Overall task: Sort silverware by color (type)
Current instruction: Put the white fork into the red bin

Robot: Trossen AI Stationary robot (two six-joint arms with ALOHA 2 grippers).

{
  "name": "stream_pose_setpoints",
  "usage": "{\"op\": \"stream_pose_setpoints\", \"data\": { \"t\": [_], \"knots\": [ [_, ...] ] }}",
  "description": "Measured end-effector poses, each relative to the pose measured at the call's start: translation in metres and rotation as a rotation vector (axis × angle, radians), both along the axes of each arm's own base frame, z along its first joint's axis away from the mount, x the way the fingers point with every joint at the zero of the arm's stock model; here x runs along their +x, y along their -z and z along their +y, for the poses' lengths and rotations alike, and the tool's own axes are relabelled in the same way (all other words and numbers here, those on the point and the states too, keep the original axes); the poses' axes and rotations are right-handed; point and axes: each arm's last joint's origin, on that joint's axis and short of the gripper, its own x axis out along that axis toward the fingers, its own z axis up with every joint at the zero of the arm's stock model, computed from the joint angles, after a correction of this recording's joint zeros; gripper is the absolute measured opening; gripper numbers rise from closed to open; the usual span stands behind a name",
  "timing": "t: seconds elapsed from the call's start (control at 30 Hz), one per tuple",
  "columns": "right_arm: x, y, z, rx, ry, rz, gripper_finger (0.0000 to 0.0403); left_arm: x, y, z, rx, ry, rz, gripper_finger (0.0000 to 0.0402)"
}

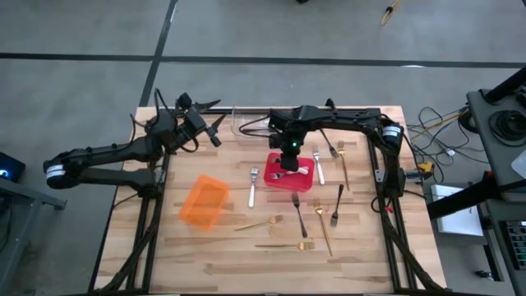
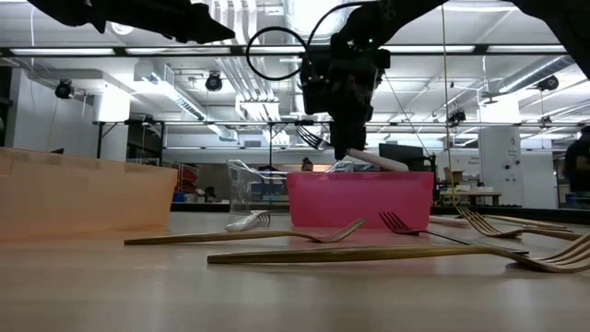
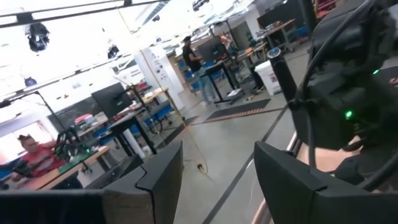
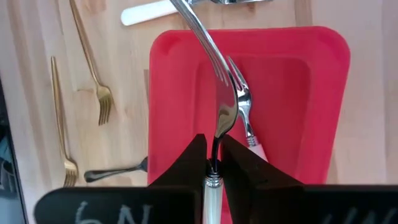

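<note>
My right end effector (image 4: 214,163) is clamped on a white-handled silver fork (image 4: 225,115) directly above the red bin (image 1: 289,173) at the high view's centre, fork held nearly level above it, while my left end effector (image 1: 215,123) waits open, upper left.

My right tool (image 4: 213,163) pinches a glossy silver metal fork (image 4: 225,112) with a smooth white handle over the smooth red plastic bin (image 4: 323,124); worktop (image 1: 222,247) is pale matt wood.
</note>
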Motion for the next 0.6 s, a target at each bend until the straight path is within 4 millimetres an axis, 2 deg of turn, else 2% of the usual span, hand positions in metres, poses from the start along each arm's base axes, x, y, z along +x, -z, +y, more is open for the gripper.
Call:
{"op": "stream_pose_setpoints", "data": {
  "t": [0.37,0.6],
  "knots": [
    [0.008,0.022,0.005,0.02,-0.029,0.06,0.0022,-0.003,0.002,0.007,0.006,-0.036,0.009,0.018],
    [0.01,0.028,0.005,0.023,-0.033,0.068,0.0022,-0.004,0.002,0.009,0.024,-0.052,0.025,0.018]
  ]
}}
